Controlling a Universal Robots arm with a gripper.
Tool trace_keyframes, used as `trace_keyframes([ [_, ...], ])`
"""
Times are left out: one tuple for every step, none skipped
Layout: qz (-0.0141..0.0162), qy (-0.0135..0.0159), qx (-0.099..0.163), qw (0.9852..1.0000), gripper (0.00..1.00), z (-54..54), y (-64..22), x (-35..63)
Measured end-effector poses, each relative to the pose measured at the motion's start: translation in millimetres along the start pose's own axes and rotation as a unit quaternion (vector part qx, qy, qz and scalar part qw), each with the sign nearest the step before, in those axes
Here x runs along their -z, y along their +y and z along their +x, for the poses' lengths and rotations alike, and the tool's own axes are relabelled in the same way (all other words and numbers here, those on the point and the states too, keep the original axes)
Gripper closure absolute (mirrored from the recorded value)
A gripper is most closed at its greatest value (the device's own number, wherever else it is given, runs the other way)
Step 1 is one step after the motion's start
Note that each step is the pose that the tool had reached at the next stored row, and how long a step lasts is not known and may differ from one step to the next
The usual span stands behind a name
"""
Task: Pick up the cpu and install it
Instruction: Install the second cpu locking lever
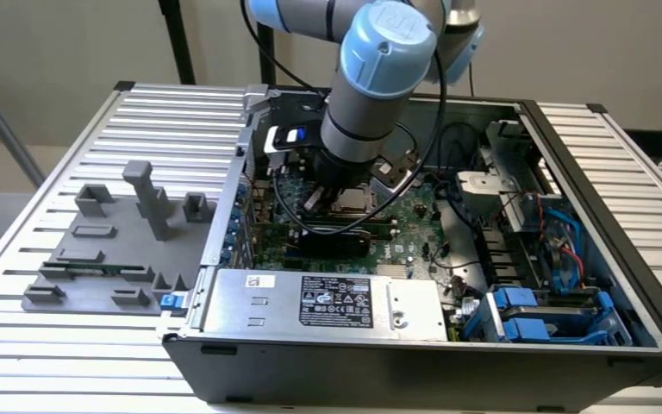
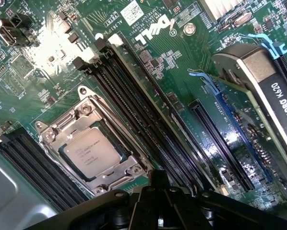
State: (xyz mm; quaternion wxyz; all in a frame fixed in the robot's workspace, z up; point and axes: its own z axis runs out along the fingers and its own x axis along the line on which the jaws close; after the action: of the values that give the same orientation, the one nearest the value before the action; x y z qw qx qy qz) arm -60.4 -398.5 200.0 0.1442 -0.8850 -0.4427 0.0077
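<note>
Power supply point(image 1: 325, 302): nearest the exterior camera, a silver box with a black label, lying along the front wall of the open computer case point(image 1: 607, 358).
Fixture blocks point(image 1: 113, 241): grey plastic shapes on the slatted table point(image 1: 32, 354), outside the case on the exterior view's left, well apart from the motherboard.
Motherboard point(image 2: 182, 86): green board on the floor of the case, behind the power supply.
Socket point(image 2: 93, 143): a metal frame with screws at its corners, set on the motherboard between two banks of black memory slots point(image 2: 134, 110).
Cpu point(image 2: 93, 149): seated flat inside the socket frame, silvery top up with faint printed text, square to the frame as far as the wrist view shows.
Arm point(image 1: 371, 95): grey and blue, reaching down into the case over the motherboard, above the socket area in the exterior view.
Gripper point(image 2: 158, 201): its dark body shows at the edge of the wrist view, just beside the socket and apart from the cpu; it holds nothing that shows, and its fingers are shut together.
Graphics card point(image 2: 273, 91): black, marked QUADRO K620, standing in a slot beyond the memory slots from the socket.
Drive bays point(image 1: 538, 315): blue-tabbed, in the case corner on the exterior view's right, just beside the power supply.
</note>
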Motion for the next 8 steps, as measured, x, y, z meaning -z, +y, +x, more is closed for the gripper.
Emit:
trace_keyframes([
  [0.0000, 0.0006, 0.000, 1.0000, 0.89, -0.1, -0.1, -0.3],
  [-0.0001, 0.0007, 0.000, 1.0000, 0.89, -0.4, -0.2, -0.6],
  [-0.0002, 0.0006, 0.000, 1.0000, 0.89, -0.6, -0.4, -0.8],
  [-0.0001, 0.0006, 0.000, 1.0000, 0.89, -0.7, -0.5, -0.8],
  [0.0000, 0.0006, 0.000, 1.0000, 0.89, -0.8, -0.6, -0.8],
  [0.0001, 0.0008, 0.000, 1.0000, 0.89, -0.8, -0.7, -0.9],
  [0.0003, 0.0012, 0.000, 1.0000, 0.89, -0.9, -0.8, -1.0],
  [0.0007, 0.0019, 0.000, 1.0000, 0.89, -1.1, -0.9, -0.9],
])
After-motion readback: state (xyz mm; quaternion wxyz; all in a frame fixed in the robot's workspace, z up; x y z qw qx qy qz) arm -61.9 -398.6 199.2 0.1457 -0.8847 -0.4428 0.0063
